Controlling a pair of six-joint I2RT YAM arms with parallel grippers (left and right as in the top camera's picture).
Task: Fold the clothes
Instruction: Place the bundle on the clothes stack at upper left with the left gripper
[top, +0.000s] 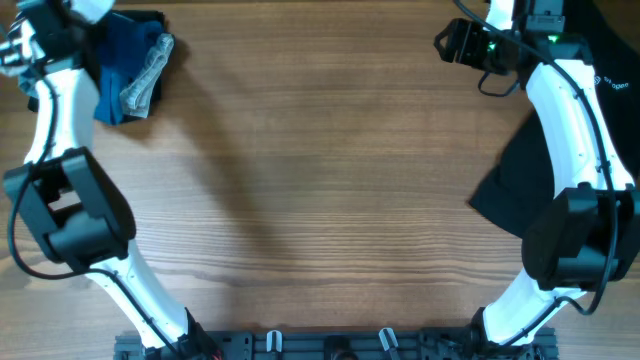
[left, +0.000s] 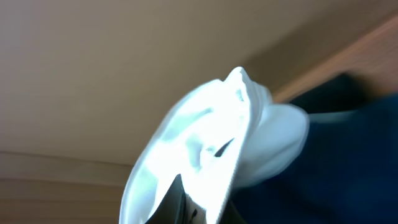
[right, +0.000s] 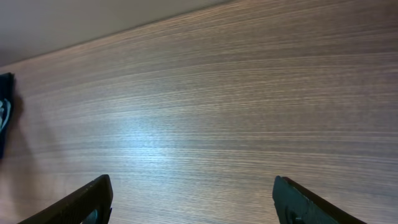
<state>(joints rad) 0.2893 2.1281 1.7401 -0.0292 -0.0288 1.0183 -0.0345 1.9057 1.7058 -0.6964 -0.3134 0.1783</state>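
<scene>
The left fingers are buried in a bunched fold of the large white thin-cloth T-shirt (left: 205, 143). They cannot be made out, but the cloth is gathered and raised right in front of the left wrist camera, so I judge them clenched on it, probably to drag the shirt out onto open surface for folding. A dark sliver under the fold could be a fingertip or part of the print; I cannot tell which. Just beside the fold lies the crumpled dark blue garment (left: 348, 155), with a grey knit garment (top: 150, 70) against it.

The right fingers (right: 93, 199) stand wide apart and empty, well above the bare brown wood-grain surface (right: 217, 93), seemingly waiting. That arm reaches over a flat black garment (top: 520, 180) at the far right.

Most of the shirt is cut off. The overhead view hides it behind the white left arm (top: 45, 110) at the frame corner, so its spread, print and label cannot be seen.
</scene>
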